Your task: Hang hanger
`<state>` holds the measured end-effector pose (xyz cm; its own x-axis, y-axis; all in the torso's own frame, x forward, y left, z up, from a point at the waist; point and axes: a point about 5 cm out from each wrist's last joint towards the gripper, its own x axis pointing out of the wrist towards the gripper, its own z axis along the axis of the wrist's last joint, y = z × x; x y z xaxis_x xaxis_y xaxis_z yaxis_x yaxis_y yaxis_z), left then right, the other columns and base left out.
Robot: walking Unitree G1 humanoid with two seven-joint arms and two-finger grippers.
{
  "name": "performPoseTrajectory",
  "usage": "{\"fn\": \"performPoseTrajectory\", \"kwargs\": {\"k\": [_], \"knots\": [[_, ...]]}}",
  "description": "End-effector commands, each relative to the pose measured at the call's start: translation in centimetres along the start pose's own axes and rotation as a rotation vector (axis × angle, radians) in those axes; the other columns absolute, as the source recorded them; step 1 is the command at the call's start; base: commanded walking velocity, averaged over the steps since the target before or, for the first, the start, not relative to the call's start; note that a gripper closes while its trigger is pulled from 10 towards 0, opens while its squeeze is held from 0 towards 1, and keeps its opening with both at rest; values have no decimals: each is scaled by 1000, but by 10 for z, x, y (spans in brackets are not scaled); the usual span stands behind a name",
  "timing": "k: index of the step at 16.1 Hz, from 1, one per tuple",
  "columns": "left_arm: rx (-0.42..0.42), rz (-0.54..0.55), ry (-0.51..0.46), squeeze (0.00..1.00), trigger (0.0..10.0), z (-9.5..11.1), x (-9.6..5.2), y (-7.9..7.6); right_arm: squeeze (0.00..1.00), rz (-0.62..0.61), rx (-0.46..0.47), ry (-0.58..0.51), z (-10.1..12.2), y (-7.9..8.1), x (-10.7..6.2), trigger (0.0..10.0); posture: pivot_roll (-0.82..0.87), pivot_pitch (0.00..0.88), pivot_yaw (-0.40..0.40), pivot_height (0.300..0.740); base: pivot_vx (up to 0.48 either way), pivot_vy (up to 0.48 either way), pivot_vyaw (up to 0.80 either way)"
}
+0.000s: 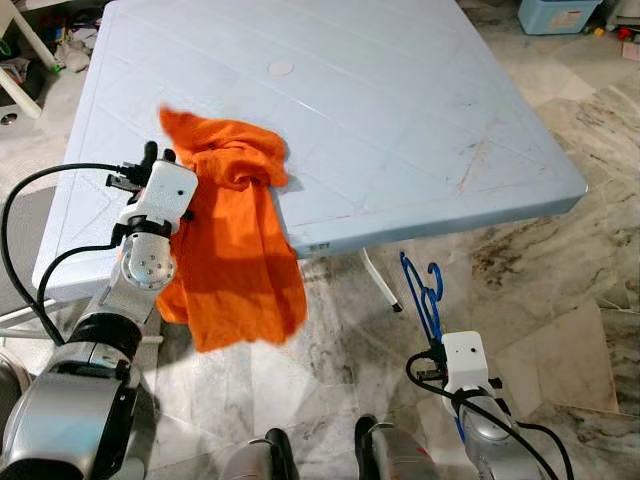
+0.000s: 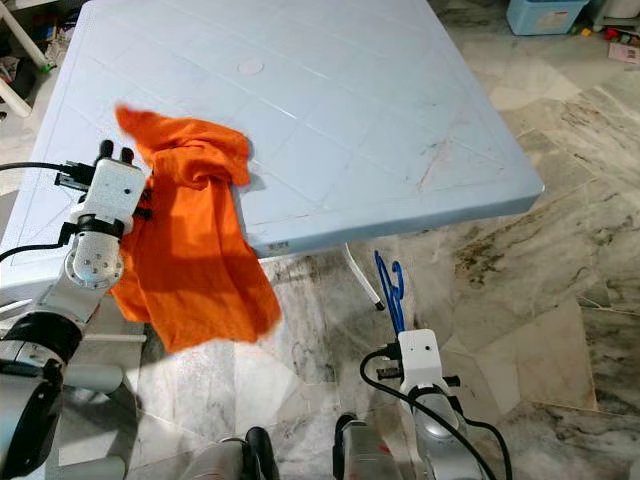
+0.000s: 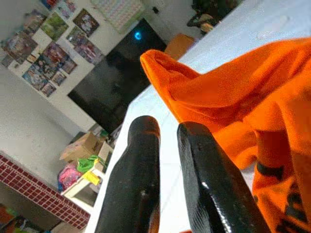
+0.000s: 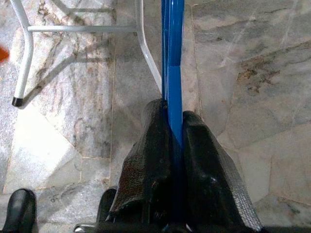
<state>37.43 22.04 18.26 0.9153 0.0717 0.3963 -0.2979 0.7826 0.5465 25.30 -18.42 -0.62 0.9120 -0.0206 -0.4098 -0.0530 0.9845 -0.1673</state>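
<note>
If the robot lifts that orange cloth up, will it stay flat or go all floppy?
Probably floppy: the cloth already droops in folds over the table edge. It likely weighs little. Bunched folds may snag the left gripper beside it.

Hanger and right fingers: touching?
Touching. The right wrist view shows the blue hanger pinched between the two black fingers of the right gripper, with no gap on either side.

Bright orange cloth [image 1: 235, 235] beside the left gripper [image 3: 167, 145], black-fingered. Blue hanger [image 4: 172, 63] between the right gripper's [image 4: 176, 127] black fingers. Pale blue table [image 1: 400, 110]; grey-veined marble floor [image 1: 560, 300] below.
</note>
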Motion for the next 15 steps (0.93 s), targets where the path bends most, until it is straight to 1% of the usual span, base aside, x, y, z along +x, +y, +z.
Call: {"fn": "performPoseTrajectory", "kwargs": {"k": [1, 4, 5, 6, 7, 8, 9, 10, 11, 12, 14, 15], "knots": [[-9, 27, 26, 1000, 10000, -6, -4, 3, 0, 8, 5, 35, -10, 3, -4, 10000, -196, 263, 56, 740, 0, 0, 0], [-23, 22, 39, 1000, 10000, -8, -14, -4, 0, 6, 9, 33, -9, 3, -2, 10000, -194, 264, 60, 740, 0, 0, 0], [-14, 41, 37, 541, 10000, -8, -14, -2, 0, 4, 12, 32, -9, 3, -3, 10000, -192, 266, 62, 740, 0, 0, 0], [-13, 61, 24, 0, 10000, -6, -13, 1, 0, 3, 13, 32, -9, 3, -3, 10000, -192, 266, 62, 740, 0, 0, 0], [-12, 80, 15, 0, 10000, -4, -12, 4, 0, 5, 12, 32, -9, 3, -3, 10000, -192, 265, 62, 740, 0, 0, 0], [-19, 117, -10, 0, 10000, 2, -9, 12, 0, 6, 11, 33, -10, 3, -3, 10000, -191, 264, 62, 740, 0, 0, 0], [-24, 123, -13, 0, 10000, 3, -8, 14, 0, 6, 10, 33, -10, 2, -3, 10000, -191, 264, 62, 740, 0, 0, 0], [-67, 136, -17, 263, 10000, 8, -7, 17, 0, 5, 10, 33, -10, 2, -3, 10000, -191, 265, 61, 740, 0, 0, 0], [-142, 116, -48, 1000, 10000, 16, -10, 15, 0, 5, 9, 31, -9, 2, -2, 10000, -189, 264, 60, 740, 0, 0, 0], [-219, 104, -50, 1000, 10000, 24, -18, 9, 0, 6, 7, 29, -8, 1, -1, 10000, -183, 262, 59, 740, 0, 0, 0], [-286, 76, -30, 1000, 10000, 29, -29, -4, 0, 13, 7, 31, -8, 2, -1, 10000, -175, 260, 59, 740, 0, 0, 0], [-352, 60, -30, 1000, 10000, 36, -38, -13, 0, 16, 6, 34, -9, 2, 0, 10000, -171, 259, 58, 740, 0, 0, 0]]}}
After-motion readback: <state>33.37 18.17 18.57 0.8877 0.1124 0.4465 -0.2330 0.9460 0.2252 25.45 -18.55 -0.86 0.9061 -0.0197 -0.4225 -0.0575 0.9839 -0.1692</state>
